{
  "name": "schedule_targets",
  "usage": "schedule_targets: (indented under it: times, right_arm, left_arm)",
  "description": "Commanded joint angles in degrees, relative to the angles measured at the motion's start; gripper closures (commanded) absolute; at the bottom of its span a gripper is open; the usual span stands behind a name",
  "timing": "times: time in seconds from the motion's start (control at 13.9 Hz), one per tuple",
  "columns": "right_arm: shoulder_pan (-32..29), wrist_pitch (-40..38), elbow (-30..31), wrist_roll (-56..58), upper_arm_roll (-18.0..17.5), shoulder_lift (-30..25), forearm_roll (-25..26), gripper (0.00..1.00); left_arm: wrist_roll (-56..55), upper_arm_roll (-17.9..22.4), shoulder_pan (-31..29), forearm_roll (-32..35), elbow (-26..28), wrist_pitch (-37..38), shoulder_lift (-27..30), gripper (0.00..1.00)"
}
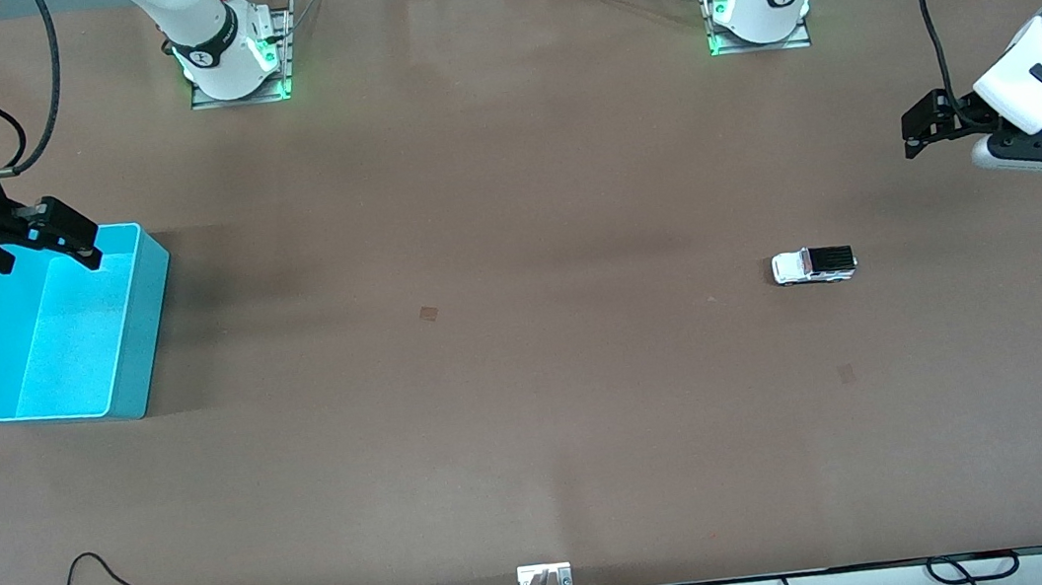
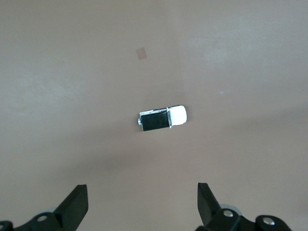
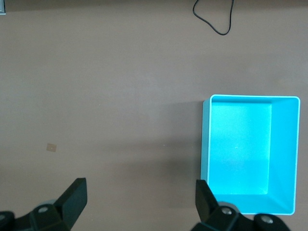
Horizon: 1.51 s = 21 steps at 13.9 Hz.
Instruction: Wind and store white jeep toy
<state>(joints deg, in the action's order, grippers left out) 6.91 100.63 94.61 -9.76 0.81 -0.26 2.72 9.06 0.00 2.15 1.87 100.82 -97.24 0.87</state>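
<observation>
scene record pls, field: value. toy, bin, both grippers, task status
toy: white jeep toy on its wheels on the table, toward the left arm's end, untouched
bin: cyan bin, nothing in it, toward the right arm's end
left gripper: open, in the air, holding nothing; toy in its wrist view
right gripper: open, over the bin's rim nearest the robots' bases, holding nothing
task status: not yet wound, not yet stored

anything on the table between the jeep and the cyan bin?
Only bare tabletop with a small square mark, seen in the front view, between the white jeep toy and the cyan bin.
</observation>
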Motion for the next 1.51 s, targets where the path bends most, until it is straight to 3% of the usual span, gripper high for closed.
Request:
schedule_targets:
  times: [0.0,1.43]
  right_arm:
    - [0.1,-0.3,0.1,0.7,0.0,-0.2,-0.2,0.00]
    - [-0.5,-3.7,-0.3,4.4,0.6,-0.6,-1.2,0.00]
  left_arm:
    - [0.5,0.0,0.0,0.5,-0.5,0.6,0.0,0.00]
    - [1.2,0.2,-0.1,0.5,-0.5,3.4,-0.4,0.00]
